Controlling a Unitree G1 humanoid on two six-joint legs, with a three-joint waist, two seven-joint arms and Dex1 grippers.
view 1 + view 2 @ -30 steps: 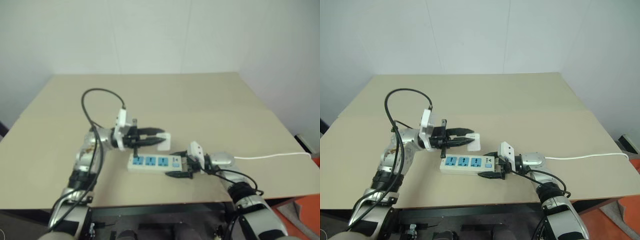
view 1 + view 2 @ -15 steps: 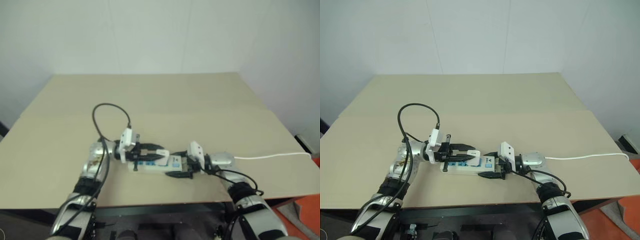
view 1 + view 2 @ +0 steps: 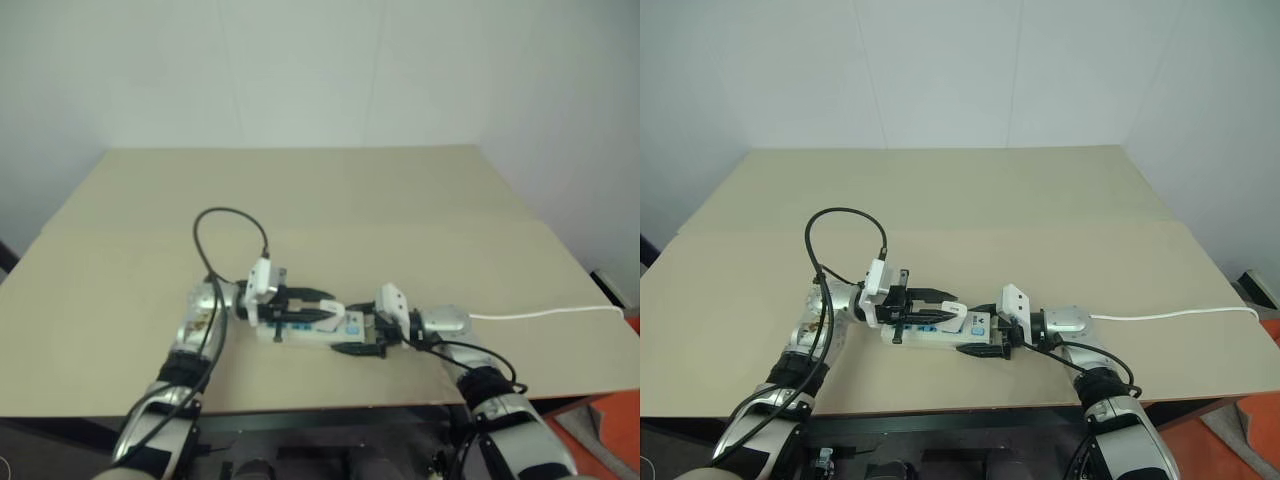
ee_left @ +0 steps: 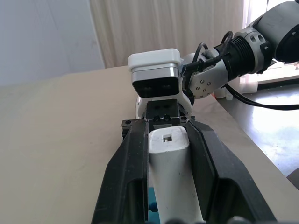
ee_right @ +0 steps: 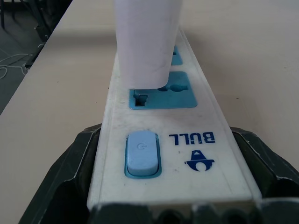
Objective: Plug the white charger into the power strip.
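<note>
Our left gripper [image 3: 940,303] lies level over the power strip [image 3: 940,334], pointing right, fingers [image 4: 133,158] clamped on the white charger [image 4: 170,163]. The charger stands on the blue socket [image 5: 161,95] nearest the switch end. Our right gripper [image 3: 985,338] reaches in from the right, angled slightly down, both fingers [image 5: 70,172] pressed against the strip's end. The strip lies near the table [image 3: 1040,220] front edge, its cord [image 3: 1170,315] trailing right.

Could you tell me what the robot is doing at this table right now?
The left end effector holds the white charger upright over the power strip, its base at the blue socket nearest the switch; whether it is fully seated cannot be told. The right end effector grips the strip's switch end, steadying it on the table.
</note>
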